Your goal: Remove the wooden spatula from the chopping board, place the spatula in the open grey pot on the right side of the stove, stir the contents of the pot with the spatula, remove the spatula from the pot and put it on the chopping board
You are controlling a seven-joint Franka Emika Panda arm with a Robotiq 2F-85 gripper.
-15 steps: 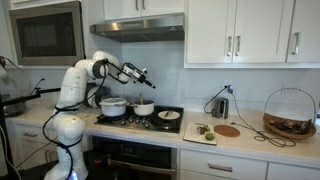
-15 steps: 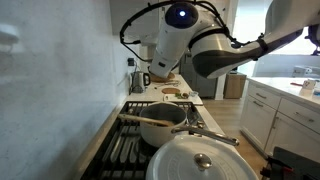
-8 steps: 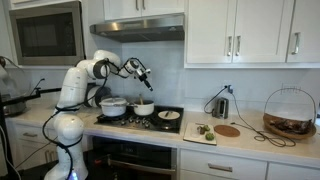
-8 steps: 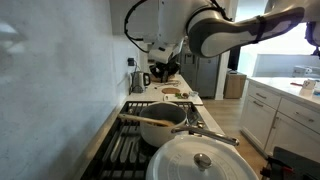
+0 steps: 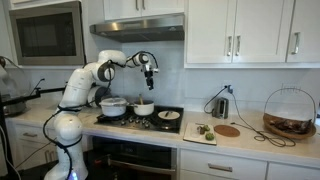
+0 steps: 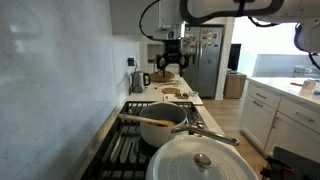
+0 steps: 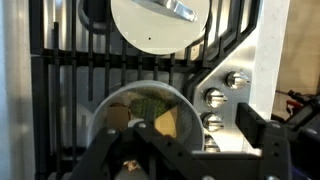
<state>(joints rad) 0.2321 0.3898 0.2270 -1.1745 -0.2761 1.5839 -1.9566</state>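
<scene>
End effector [image 5: 149, 72] wide, empty; small round grey pot [image 5: 144, 108] well below it. Wooden spatula visible at the pot; likely light, stiff, smooth: grasp mid-handle, across narrow width.

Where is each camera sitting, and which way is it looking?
Exterior view: across the room, facing the stove; whole arm and end effector show.
Exterior view: low behind a white lid, looking along the stove; end effector shows high up.
Wrist view: on the wrist, looking straight down at the grey pot; end effector fingers at the bottom.
Shared: the grey pot, wrist view and an exterior view.
</scene>
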